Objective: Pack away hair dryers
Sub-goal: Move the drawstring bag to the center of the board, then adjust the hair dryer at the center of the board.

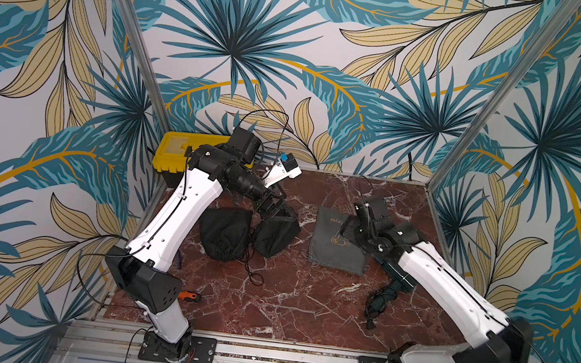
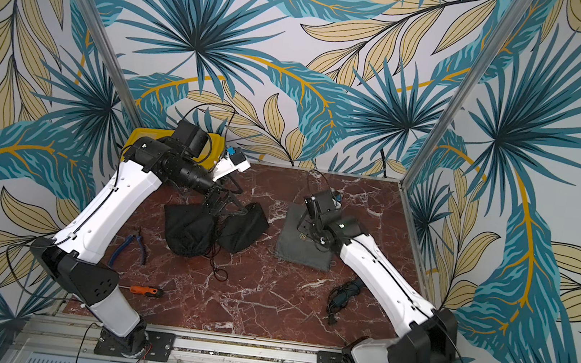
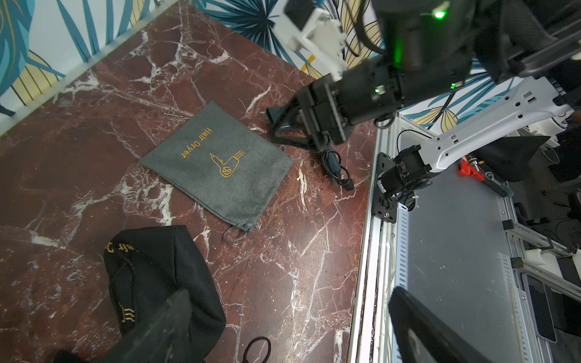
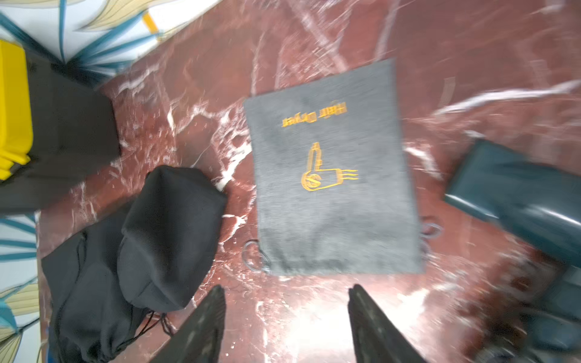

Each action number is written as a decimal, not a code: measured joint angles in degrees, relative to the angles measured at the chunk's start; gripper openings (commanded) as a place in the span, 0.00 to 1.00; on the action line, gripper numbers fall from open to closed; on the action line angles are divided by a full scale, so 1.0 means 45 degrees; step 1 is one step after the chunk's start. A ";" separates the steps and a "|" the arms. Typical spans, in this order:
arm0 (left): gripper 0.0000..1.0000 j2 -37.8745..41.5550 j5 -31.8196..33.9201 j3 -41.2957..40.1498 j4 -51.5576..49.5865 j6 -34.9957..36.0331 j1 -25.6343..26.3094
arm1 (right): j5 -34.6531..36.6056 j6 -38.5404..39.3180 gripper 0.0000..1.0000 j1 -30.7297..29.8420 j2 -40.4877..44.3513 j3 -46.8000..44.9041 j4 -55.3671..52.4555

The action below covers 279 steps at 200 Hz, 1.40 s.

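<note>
The left gripper [image 3: 289,298] hangs wide open over a black cloth pouch [image 3: 157,276], and the right gripper [image 4: 286,288] points down, open and empty, near a flat grey cloth pouch [image 4: 333,169].

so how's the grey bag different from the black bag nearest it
The grey bag lies flat and smooth; the black bag bulges and looks rumpled. The grey bag's gold print shows whole; the black bag's is partly folded out of sight. Both are cloth with gold print.

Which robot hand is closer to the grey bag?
Right. The right gripper hovers at the edge of the grey bag; the left gripper is farther off, above the black bags.
</note>
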<state>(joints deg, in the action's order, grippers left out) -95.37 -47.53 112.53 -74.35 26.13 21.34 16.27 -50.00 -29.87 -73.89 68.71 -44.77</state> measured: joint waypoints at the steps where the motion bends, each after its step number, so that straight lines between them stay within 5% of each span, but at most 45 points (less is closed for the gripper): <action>1: 0.99 0.0000 -0.0005 0.0010 0.0000 0.0000 0.0000 | 0.0053 -0.0058 0.67 0.0000 0.0141 -0.0131 -0.0063; 46: 0.99 -0.0126 -0.0685 0.0078 0.0000 0.0010 0.0000 | 0.1030 -0.2283 0.78 0.0515 0.4046 -0.4493 -0.2307; 84: 0.99 -0.0238 -0.1001 0.0073 -0.0005 0.0136 0.0000 | 0.0063 -0.3133 0.79 0.2259 0.5906 -0.7179 -0.2259; 187: 0.99 -0.0238 -0.1010 0.0063 0.0000 0.0253 0.0000 | -0.2268 -0.2443 0.77 0.4138 0.3264 -0.8932 0.1185; 279: 0.99 -0.0238 -0.0967 0.0049 0.0000 0.0330 0.0000 | -0.2297 -0.1763 0.61 0.4308 0.2875 -0.8932 0.1545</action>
<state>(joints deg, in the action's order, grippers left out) -96.44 -51.88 112.75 -74.35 27.62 21.34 5.93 -57.93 -10.48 -60.95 28.51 -37.82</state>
